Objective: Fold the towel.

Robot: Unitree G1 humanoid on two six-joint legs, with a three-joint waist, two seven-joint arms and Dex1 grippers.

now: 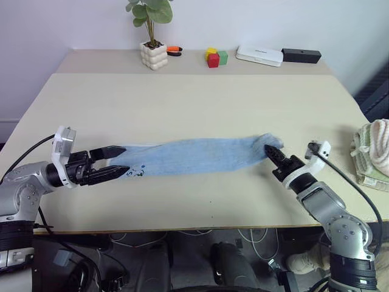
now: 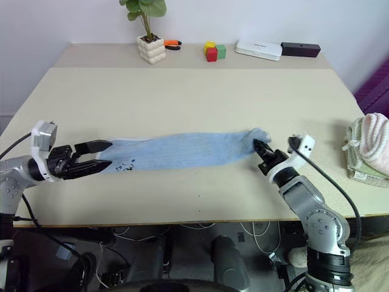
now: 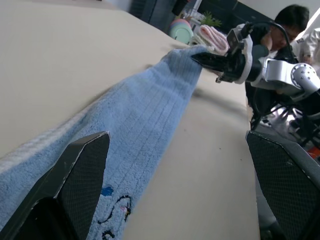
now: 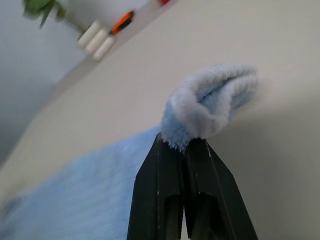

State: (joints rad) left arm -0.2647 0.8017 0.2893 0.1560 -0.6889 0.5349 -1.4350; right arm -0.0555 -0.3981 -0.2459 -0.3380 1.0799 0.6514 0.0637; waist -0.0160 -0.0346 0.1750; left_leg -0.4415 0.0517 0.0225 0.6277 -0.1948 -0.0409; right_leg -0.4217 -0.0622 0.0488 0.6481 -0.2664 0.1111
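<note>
The light blue towel lies stretched in a long strip across the front of the beige table, its dark printed mark at the left end. My left gripper is open, held above the table near the towel's left end, pointing along the cloth. At the other end, my right gripper is shut on the towel's bunched right corner, which is lifted slightly off the table.
A cream and pink folded towel stack sits at the table's right edge. Along the back stand a potted plant, coloured blocks, a white box and a black box. A person shows beyond the right arm.
</note>
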